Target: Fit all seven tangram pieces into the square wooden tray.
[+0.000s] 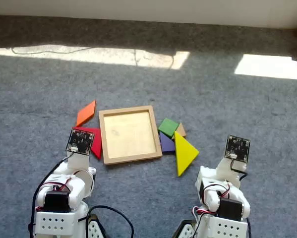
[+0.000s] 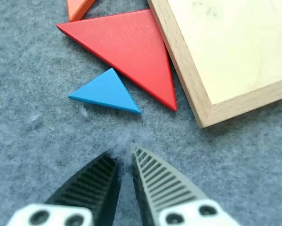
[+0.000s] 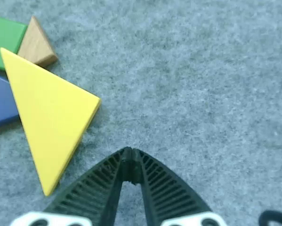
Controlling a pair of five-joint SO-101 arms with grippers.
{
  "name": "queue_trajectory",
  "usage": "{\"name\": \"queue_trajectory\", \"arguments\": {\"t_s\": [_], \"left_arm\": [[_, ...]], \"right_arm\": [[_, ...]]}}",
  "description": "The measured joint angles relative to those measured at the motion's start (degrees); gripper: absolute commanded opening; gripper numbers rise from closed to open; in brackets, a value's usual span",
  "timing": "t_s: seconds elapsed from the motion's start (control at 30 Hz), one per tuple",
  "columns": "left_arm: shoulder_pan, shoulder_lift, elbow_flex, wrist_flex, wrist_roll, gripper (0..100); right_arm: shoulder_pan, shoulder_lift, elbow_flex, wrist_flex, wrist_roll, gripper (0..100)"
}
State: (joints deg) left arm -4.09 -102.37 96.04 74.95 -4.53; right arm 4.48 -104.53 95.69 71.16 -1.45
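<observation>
The square wooden tray (image 1: 130, 134) lies empty in the middle of the carpet. Left of it lie an orange parallelogram (image 1: 86, 113) and a large red triangle (image 2: 131, 47), whose edge runs along the tray's side (image 2: 188, 80). A small blue triangle (image 2: 107, 92) lies just beside the red one. My left gripper (image 2: 123, 153) hovers a little short of the blue triangle, its jaws together and holding nothing. Right of the tray lie a green square (image 1: 168, 127), a tan small triangle (image 1: 180, 131), a violet triangle (image 1: 165, 143) and a large yellow triangle (image 3: 49, 117). My right gripper (image 3: 128, 151) is shut and empty beside the yellow triangle.
Grey carpet spreads on all sides, with sunlit patches (image 1: 269, 66) far behind the tray. Both arm bases (image 1: 59, 208) stand at the near edge, with cables on the floor between them.
</observation>
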Motion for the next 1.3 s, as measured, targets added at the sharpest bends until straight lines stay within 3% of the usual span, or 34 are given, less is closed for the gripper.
{"name": "queue_trajectory", "arguments": {"t_s": [0.33,0.57,0.73,0.87,1.07,1.13,1.3], "left_arm": [[0.0,0.0,0.0,0.0,0.0,1],[0.0,0.0,0.0,0.0,0.0,1],[0.0,0.0,0.0,0.0,0.0,1],[0.0,0.0,0.0,0.0,0.0,1],[0.0,0.0,0.0,0.0,0.0,1],[0.0,0.0,0.0,0.0,0.0,1],[0.0,0.0,0.0,0.0,0.0,1]], "right_arm": [[0.0,0.0,0.0,0.0,0.2,0.6],[2.0,0.0,-1.3,-1.5,4.2,0.5],[2.2,-0.1,-12.0,-2.5,-3.7,0.5],[-2.8,1.8,-21.5,-3.8,-6.2,0.5],[-11.1,18.5,-31.6,-4.5,-6.3,0.9],[-13.8,24.8,-34.2,-5.7,-6.3,4.6],[-21.0,39.7,-36.0,-8.7,-6.5,26.9]]}}
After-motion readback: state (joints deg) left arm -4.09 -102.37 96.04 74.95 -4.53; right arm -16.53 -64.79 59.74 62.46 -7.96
